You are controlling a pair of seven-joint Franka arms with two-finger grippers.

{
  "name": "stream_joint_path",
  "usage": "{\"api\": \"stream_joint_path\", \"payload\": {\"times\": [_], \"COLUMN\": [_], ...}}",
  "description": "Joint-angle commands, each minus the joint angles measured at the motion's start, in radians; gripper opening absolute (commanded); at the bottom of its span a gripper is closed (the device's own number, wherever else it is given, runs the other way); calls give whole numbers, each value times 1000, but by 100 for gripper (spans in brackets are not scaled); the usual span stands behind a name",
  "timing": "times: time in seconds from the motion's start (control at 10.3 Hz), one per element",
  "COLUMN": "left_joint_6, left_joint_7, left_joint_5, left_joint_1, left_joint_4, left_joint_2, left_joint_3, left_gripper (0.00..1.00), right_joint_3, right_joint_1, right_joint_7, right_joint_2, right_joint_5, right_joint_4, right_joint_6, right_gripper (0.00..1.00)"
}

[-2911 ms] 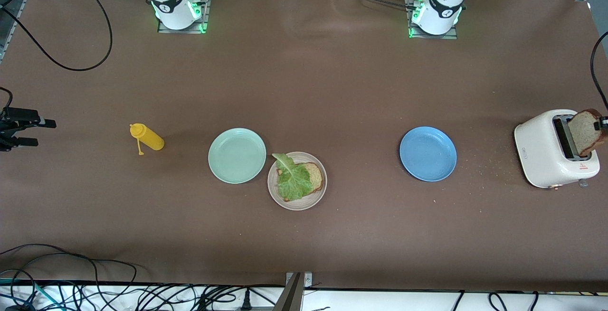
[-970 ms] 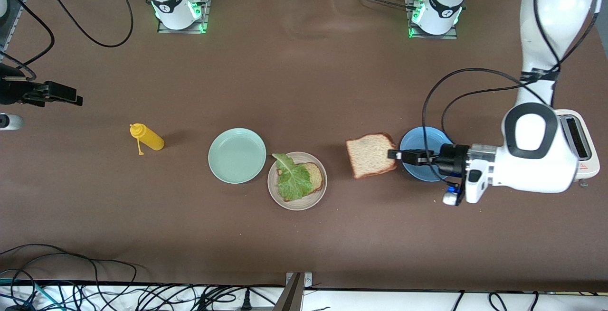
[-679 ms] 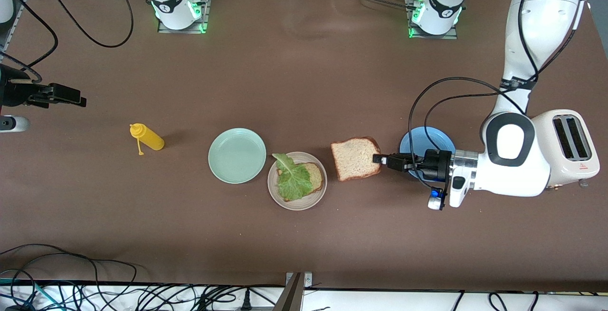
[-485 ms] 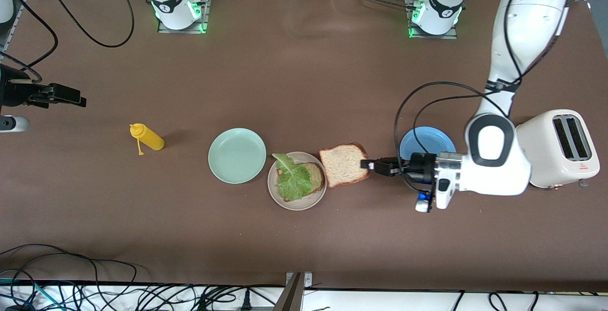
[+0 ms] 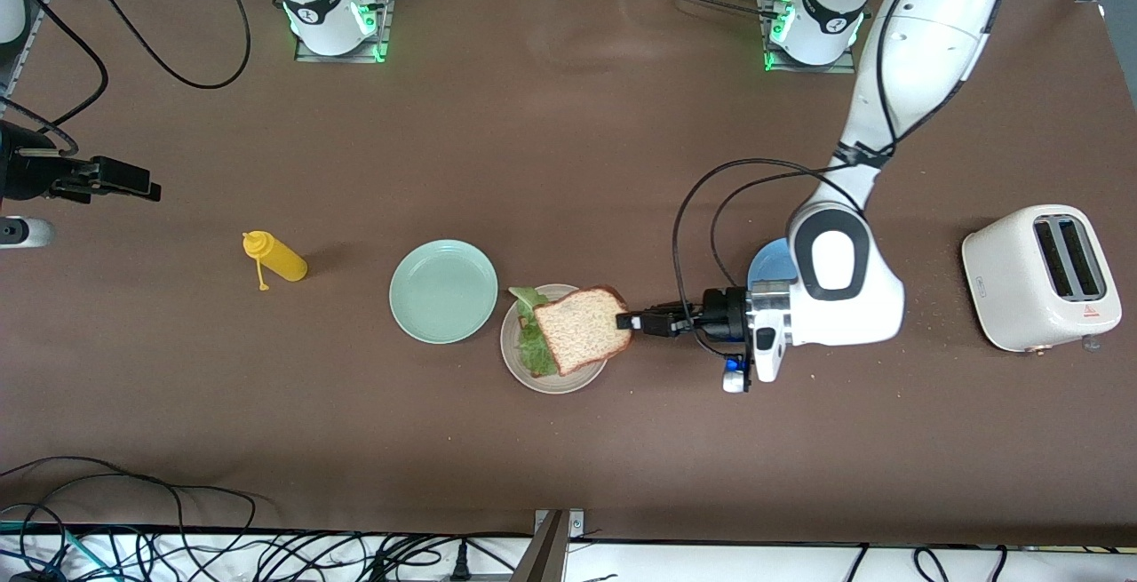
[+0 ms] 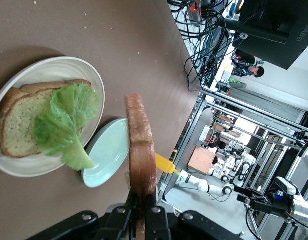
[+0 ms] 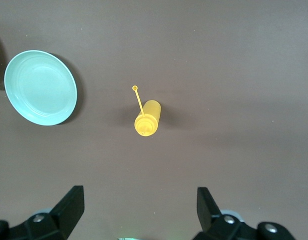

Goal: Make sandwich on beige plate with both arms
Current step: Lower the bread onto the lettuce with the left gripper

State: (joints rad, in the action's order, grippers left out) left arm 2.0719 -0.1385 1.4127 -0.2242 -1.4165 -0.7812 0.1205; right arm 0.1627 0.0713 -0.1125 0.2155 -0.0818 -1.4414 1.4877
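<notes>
The left gripper [image 5: 632, 322] — clamped on the top bread slice [image 5: 582, 338] — has carried it from the toaster [image 5: 1039, 276] to over the lettuce [image 6: 64, 125] on the beige plate [image 5: 568, 382]; lowering and release look next. The right gripper [image 7: 139, 210] waits, jaws wide, above the table by the mustard bottle [image 7: 147, 120].

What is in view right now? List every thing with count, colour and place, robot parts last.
beige plate: one, pale beige, beside the mint-green plate and nearer the front camera.
bottom bread slice: one, brown, on the beige plate.
lettuce leaf: one, green, on the bottom bread slice.
top bread slice: one, brown, held over the beige plate.
mint-green plate: one, mint green.
blue plate: one, blue, partly hidden by the left arm.
mustard bottle: one, yellow, toward the right arm's end.
toaster: one, white, at the left arm's end.
left claw: black, shut on the top bread slice.
right claw: black, open, over the table by the mustard bottle, waiting.
</notes>
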Motion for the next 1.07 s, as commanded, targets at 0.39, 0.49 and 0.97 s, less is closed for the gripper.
{"api": "stream_joint_path", "payload": {"times": [0.39, 0.49, 0.97], "left_joint_6": [140, 174, 201], "left_joint_7": [-309, -359, -469], "left_joint_5": [273, 346, 442], "left_joint_1": [-90, -116, -149], "left_joint_4": [-100, -107, -113], "left_joint_2": [-30, -41, -76], "left_joint_3": [-10, -10, -12], "left_gripper": [0, 0, 0], "right_joint_3": [-5, -5, -3], "right_joint_1": [-2, -2, -7], "right_joint_7": [16, 16, 4], "right_joint_2": [-16, -15, -15], "right_joint_5": [17, 17, 13], "right_joint_4": [-25, -25, -25], "right_joint_6": [28, 28, 29], "right_gripper": [100, 100, 100]}}
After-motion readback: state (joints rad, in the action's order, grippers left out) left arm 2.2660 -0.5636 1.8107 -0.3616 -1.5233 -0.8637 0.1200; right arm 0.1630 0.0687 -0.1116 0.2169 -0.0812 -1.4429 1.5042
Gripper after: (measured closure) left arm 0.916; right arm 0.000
